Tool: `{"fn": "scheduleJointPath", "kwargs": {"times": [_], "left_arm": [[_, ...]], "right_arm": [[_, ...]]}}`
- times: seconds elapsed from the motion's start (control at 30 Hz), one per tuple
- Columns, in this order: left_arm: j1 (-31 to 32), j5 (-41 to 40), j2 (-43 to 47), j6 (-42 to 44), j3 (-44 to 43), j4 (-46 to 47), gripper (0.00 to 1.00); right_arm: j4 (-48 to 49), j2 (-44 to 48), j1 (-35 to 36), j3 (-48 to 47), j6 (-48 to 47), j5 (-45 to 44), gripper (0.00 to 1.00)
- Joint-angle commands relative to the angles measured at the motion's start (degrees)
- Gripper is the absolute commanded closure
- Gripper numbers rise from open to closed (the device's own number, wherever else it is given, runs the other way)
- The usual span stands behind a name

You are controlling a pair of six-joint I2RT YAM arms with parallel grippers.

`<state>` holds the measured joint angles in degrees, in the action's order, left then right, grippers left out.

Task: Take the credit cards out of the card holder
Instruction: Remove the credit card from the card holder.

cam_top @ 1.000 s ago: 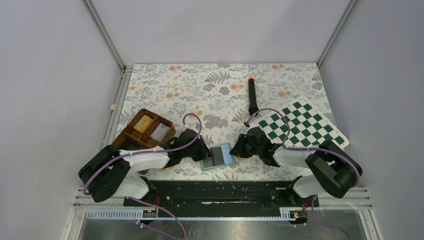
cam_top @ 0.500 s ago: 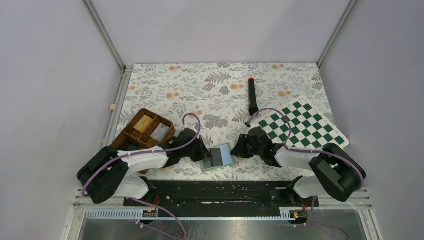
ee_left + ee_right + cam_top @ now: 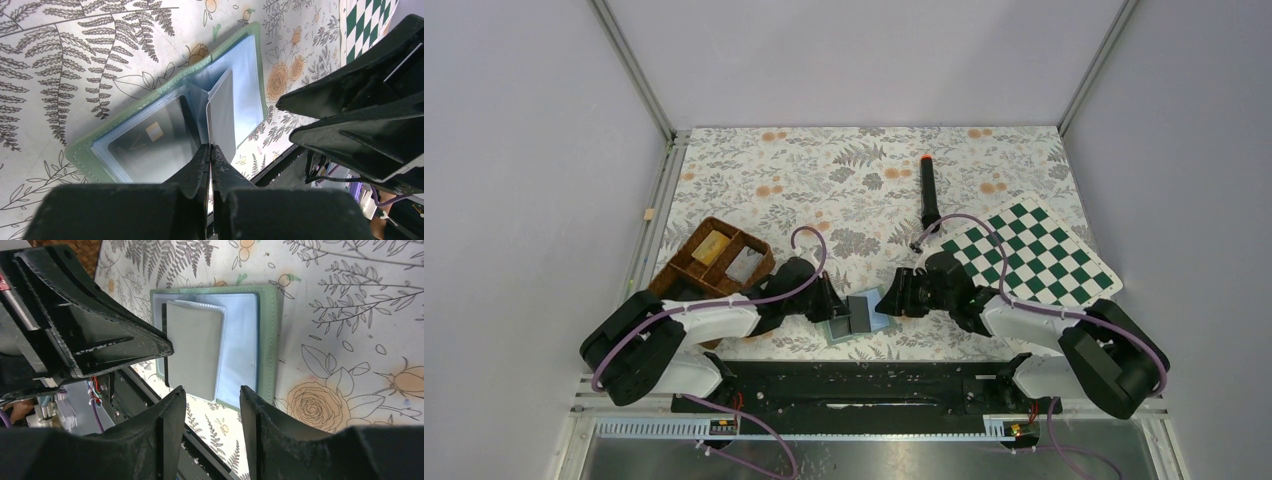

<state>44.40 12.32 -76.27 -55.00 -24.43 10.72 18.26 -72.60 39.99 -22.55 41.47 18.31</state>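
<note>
card holder [image 3: 871,320] | open flat | long axis left-right | spine front-back

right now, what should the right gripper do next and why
Probably ease the open right gripper forward and close on the near edge of the grey card. The left gripper is shut on its sleeve, holding it up off the card holder, and that edge lies just ahead of the right jaws.
</note>
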Motion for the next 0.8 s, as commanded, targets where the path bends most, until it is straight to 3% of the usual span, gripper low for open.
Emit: {"fn": "scheduleJointPath", "kwargs": {"times": [0.0, 0.2, 0.47, 0.57, 0.77], "left_arm": [[-0.93, 2.61, -0.66, 1.09, 1.68, 5.38, 1.00], [-1.30, 4.15, -0.76, 0.88, 2.57, 6.52, 1.00], [-1.93, 4.68, -0.73, 1.51, 3.03, 5.97, 1.00], [-1.97, 5.19, -1.60, 2.34, 2.32, 5.18, 0.92], [-2.06, 5.25, 0.54, 1.27, 3.81, 7.36, 0.86]], "right_arm": [[3.45, -3.89, -0.34, -2.73, -0.24, 4.35, 0.50], [4.94, -9.78, -0.26, -6.02, -0.43, 8.69, 0.61], [4.77, -13.45, -0.26, -7.25, -0.81, 8.29, 0.61], [4.93, -14.13, -0.30, -7.07, -0.71, 7.86, 0.61], [4.63, -14.59, -0.29, -6.88, -0.79, 6.76, 0.62]]}}
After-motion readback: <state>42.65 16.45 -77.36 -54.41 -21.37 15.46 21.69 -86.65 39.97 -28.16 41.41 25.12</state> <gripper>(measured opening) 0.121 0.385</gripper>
